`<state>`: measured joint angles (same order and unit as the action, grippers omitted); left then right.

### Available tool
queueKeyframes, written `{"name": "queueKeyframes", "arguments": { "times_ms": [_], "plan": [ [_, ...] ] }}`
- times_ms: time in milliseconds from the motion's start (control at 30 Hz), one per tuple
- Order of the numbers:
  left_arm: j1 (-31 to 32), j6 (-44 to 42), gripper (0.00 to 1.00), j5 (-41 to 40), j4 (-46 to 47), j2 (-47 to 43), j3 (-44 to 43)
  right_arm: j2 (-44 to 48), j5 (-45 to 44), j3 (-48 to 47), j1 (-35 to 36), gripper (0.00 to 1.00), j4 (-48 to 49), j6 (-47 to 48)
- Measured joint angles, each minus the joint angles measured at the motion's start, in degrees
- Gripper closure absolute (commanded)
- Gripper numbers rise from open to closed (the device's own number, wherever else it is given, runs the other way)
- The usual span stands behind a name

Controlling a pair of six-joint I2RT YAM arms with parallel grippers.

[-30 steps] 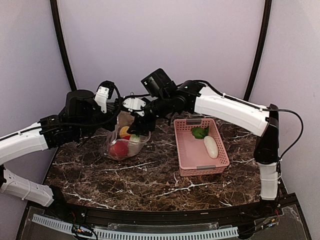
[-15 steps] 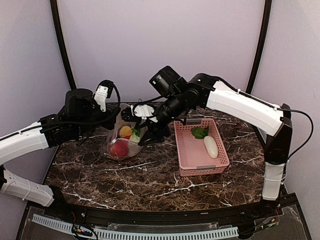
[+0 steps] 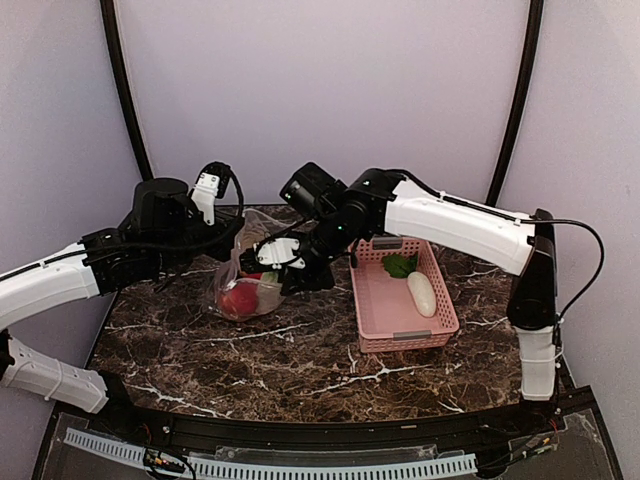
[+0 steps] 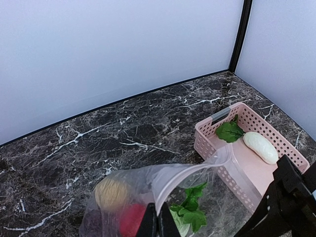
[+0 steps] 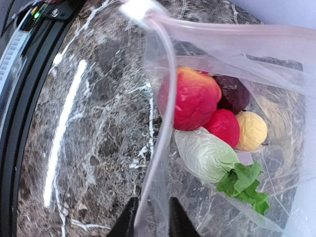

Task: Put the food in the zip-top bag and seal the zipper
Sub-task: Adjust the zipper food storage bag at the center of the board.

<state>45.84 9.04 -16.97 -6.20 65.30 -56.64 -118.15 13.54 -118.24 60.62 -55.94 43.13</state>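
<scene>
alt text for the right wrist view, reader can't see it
A clear zip-top bag on a dark marble table holds red, maroon and yellow toy balls and a white radish with green leaves. At the bottom edge, the right claw has a fingertip on each side of the bag's white zipper strip.

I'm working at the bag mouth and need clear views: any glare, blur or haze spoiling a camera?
Right wrist: a bright glare streak on the table, zip-top bag rim nearest the lens soft, food inside sharp. Left wrist: plastic hazes the food; pink basket crisp. Top external: even light, no strong glare.
</scene>
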Motion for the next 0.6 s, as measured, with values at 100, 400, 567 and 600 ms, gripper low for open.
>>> {"name": "queueKeyframes", "arguments": {
  "times_ms": [100, 400, 567, 600],
  "plan": [
    [0.0, 0.0, 0.99, 0.0, 0.0, 0.0, 0.0, 0.0, -1.1, 0.0, 0.2, 0.99, 0.3, 0.8],
    [-4.2, 0.2, 0.99, 3.7, 0.2, -2.4, -0.1, -0.1, -4.3, -7.4, 1.0, 1.00, 0.4, 1.2],
    [-8.9, 1.1, 0.99, 8.2, 1.1, -6.4, -0.4, 0.5, -4.9, -12.1, 2.0, 1.00, 3.3, 1.2],
    [-9.3, 1.2, 0.99, 8.8, 0.5, -5.6, -1.5, 0.5, -5.0, -12.2, 2.2, 1.00, 3.7, 1.2]
  ]
}}
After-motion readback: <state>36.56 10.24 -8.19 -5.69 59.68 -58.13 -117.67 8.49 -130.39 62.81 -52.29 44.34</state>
